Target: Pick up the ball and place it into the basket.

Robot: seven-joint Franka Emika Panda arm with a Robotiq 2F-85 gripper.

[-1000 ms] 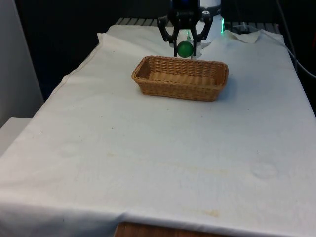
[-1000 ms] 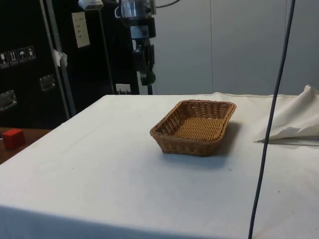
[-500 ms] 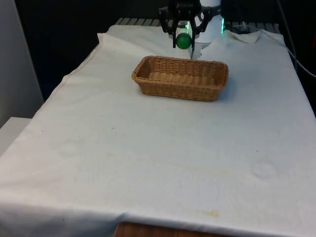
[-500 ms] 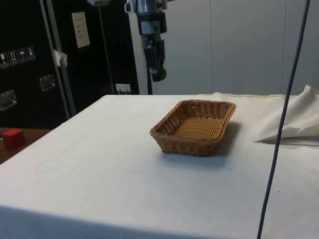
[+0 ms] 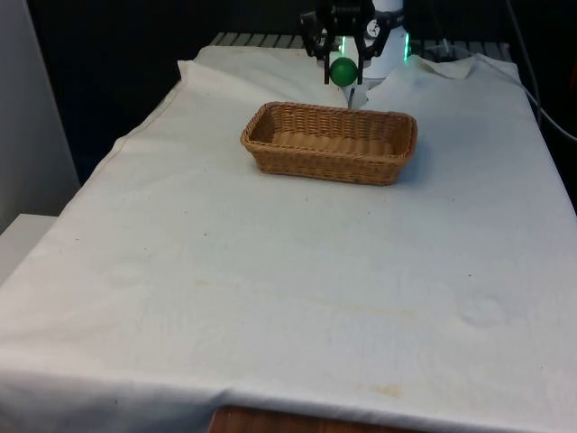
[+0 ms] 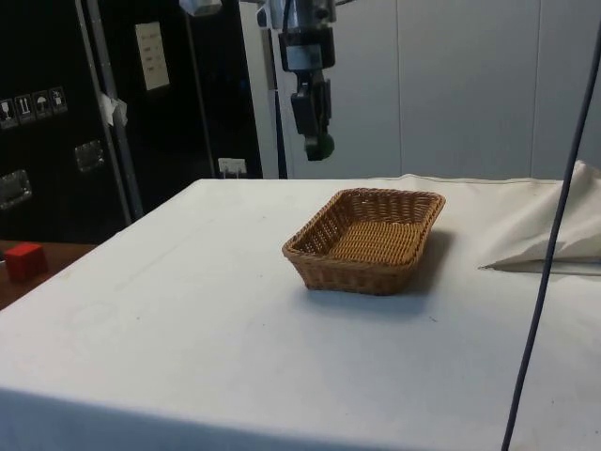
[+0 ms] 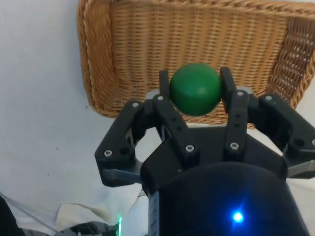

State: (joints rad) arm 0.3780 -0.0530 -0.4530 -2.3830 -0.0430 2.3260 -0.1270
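Note:
A green ball [image 5: 343,71] [image 6: 322,146] [image 7: 195,89] is clamped between the black fingers of my gripper [image 5: 343,72] [image 6: 320,145] [image 7: 195,88], which is shut on it. The gripper hangs in the air above the near rim of a woven wicker basket [image 5: 330,142] [image 6: 368,238] [image 7: 187,39]. In the side view the ball sits well above the table, over the left side of the basket. The wrist view has the basket's woven floor lying below the ball. Nothing lies inside the basket.
A white cloth [image 5: 288,271] covers the table, with a bunched fold [image 6: 549,225] at the side view's right. A dark cable [image 6: 549,235] hangs in front of the side camera. A red block [image 6: 24,260] sits off the table at the side view's left.
The gripper has carried the ball towards the basket: slightly to the front view's right, and clearly rightward in the side view. The basket has not moved.

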